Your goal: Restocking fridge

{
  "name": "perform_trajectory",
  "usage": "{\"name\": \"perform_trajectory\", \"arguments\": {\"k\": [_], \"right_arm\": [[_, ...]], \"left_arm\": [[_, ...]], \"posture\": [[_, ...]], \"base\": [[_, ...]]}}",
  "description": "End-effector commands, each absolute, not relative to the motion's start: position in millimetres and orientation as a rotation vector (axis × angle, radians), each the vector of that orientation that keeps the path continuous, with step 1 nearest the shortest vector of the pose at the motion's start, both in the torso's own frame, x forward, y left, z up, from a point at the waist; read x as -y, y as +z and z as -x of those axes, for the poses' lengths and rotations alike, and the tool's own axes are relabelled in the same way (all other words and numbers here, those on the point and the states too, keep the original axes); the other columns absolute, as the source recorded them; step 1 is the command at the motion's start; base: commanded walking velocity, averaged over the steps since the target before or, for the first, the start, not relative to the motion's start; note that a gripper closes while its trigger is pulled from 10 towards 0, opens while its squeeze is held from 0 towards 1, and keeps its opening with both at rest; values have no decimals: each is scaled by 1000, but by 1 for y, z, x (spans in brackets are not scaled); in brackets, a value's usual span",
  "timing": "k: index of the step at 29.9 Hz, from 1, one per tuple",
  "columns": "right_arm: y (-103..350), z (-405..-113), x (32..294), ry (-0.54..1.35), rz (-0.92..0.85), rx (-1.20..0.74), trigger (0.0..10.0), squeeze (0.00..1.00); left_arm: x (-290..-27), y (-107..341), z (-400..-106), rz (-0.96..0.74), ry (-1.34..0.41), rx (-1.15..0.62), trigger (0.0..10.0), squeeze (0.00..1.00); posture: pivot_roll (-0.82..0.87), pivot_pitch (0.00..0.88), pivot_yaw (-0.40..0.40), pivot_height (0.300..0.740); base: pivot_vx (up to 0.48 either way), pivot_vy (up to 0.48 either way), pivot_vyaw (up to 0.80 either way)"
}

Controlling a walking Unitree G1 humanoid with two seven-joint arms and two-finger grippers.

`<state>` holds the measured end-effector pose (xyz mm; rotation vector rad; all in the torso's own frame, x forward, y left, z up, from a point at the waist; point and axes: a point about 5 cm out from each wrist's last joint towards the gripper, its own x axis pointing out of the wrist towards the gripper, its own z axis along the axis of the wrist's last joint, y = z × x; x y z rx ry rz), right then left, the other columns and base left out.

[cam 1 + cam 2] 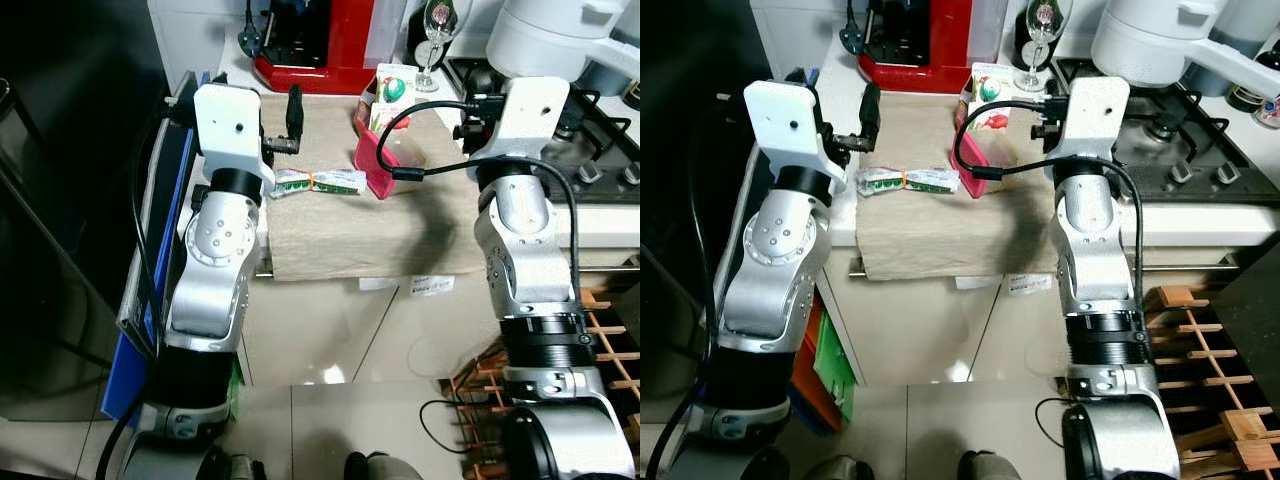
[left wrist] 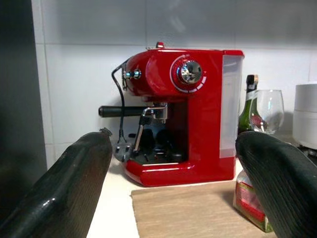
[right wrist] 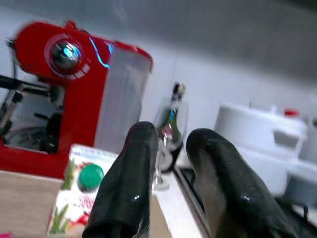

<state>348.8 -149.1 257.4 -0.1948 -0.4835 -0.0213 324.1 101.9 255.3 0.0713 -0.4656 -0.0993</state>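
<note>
While beyond left claw (image 1: 293, 118), packet (image 1: 318, 182).

red coffee machine (image 2: 188, 114) with chrome dial; beige woodgrain mat (image 1: 350, 215); white-and-green packet (image 1: 318, 182); pink tray (image 1: 375, 160); white carton (image 3: 79, 198), green cap, red print; dark green bottle (image 2: 246, 106); black claw fingers (image 2: 74, 183).

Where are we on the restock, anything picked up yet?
Nothing looks stocked yet. The juice carton, pink container and green-and-white packet all sit on the counter mat. The left end effector hovers open beside the packet; the right end effector holds nothing. All the picking remains.
</note>
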Motion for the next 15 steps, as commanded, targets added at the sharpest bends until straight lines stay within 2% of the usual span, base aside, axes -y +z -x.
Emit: {"name": "perform_trajectory", "arguments": {"k": [1,9,15], "right_arm": [[253,-346,145,-2,208,485,10000,1000],[216,-326,142,21,149,389,10000,1000],[203,-321,123,103,-9,293,10000,1000]], "left_arm": [[-98,257,-326,-75,-124,467,10000,0],[-99,253,-327,-88,-131,450,10000,0],[-94,254,-329,-91,-156,451,10000,0]], "posture": [[-76,62,-9,732],[-84,64,0,732],[-98,68,16,732]], "base": [[0,0,0],[0,0,0],[0,0,0]]}}
